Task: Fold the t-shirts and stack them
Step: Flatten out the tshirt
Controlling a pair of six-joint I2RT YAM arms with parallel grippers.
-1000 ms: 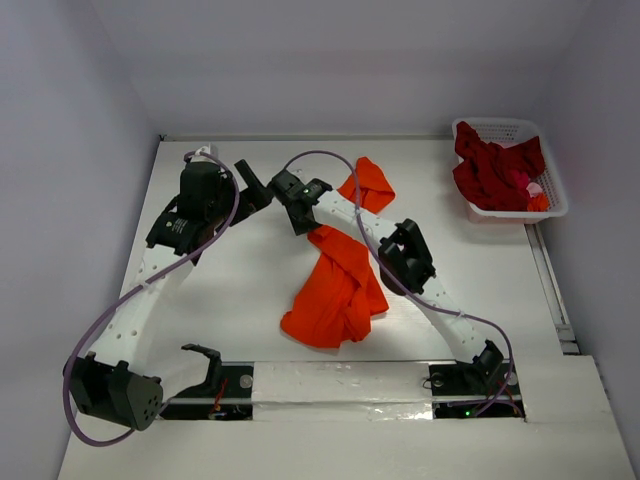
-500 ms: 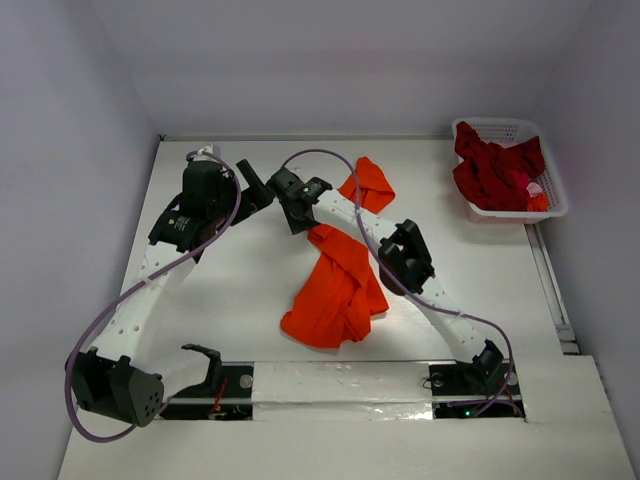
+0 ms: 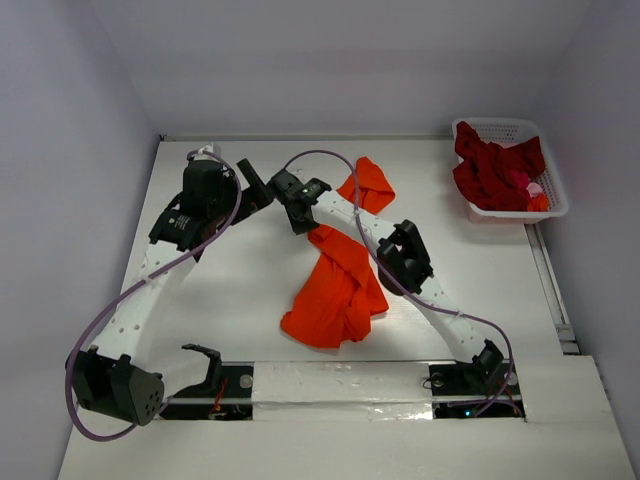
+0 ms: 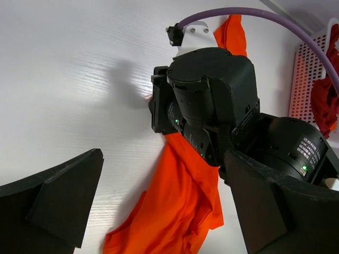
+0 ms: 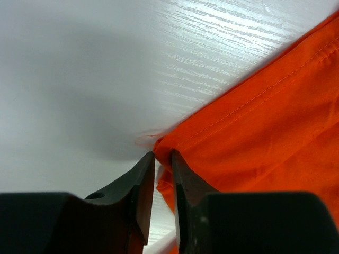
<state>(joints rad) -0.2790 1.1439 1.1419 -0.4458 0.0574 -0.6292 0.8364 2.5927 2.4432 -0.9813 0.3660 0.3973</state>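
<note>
Small white print on the right arm's wrist motor (image 4: pixel 312 145) is too small to read. The right gripper (image 5: pixel 162 159) is almost closed, pinching the hemmed left edge of the orange shirt (image 3: pixel 340 285), which lies crumpled mid-table. The left gripper (image 3: pixel 252 188) gapes wide, empty, just left of it. White table (image 3: pixel 230 290) stretches left to the wall. Red shirts (image 3: pixel 495 165) fill the far-right basket (image 3: pixel 503 127).

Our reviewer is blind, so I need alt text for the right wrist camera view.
The right gripper, its two black fingers nearly together, pinches the hemmed corner of the orange t-shirt, which lies on the white table. Fabric fills the right side; bare table fills the upper left.
</note>
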